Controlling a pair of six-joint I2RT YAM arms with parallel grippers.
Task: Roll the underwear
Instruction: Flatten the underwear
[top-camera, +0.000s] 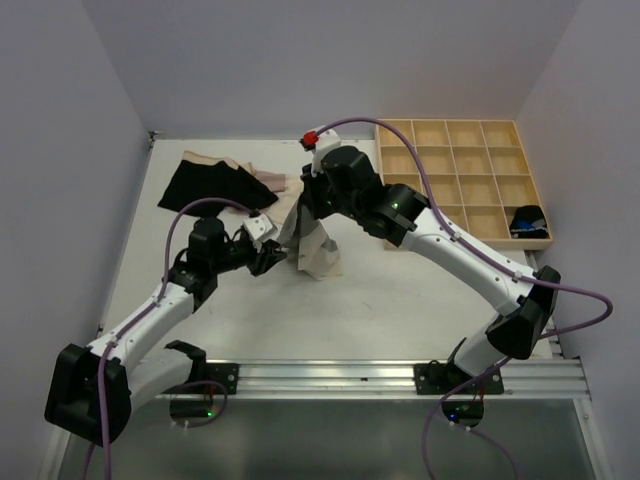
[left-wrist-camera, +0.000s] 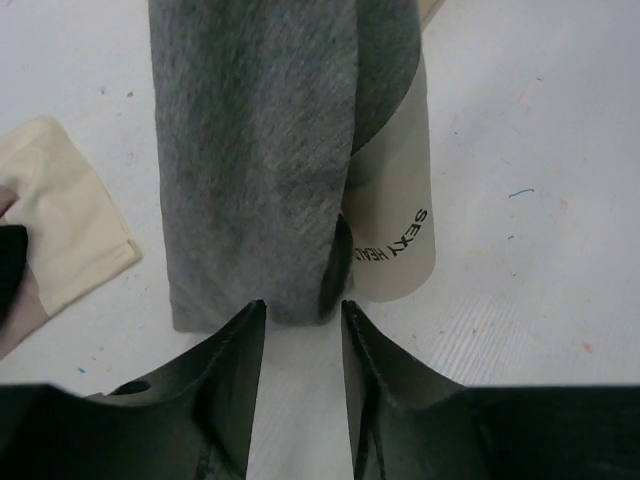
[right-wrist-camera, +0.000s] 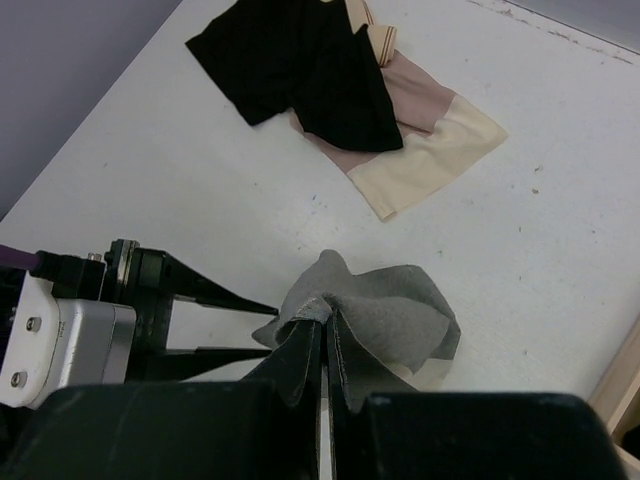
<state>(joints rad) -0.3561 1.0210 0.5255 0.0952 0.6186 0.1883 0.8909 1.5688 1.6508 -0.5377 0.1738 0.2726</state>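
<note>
My right gripper (top-camera: 304, 200) (right-wrist-camera: 325, 322) is shut on a bunched fold of the grey underwear (top-camera: 316, 252) (right-wrist-camera: 400, 320) and holds it up, so the cloth hangs above the table. It hangs in front of the left wrist camera (left-wrist-camera: 250, 150), with a beige waistband (left-wrist-camera: 400, 240) bearing printed letters. My left gripper (top-camera: 272, 256) (left-wrist-camera: 300, 315) is open, its fingertips at the hanging cloth's lower edge, not closed on it. Black underwear (top-camera: 205, 185) (right-wrist-camera: 290, 60) lies at the far left, overlapping pale beige-pink underwear (top-camera: 275, 182) (right-wrist-camera: 420, 150).
A light wooden tray (top-camera: 460, 180) of square compartments stands at the far right. One near-right compartment holds a dark rolled item (top-camera: 527, 222). Walls close the table on the left, back and right.
</note>
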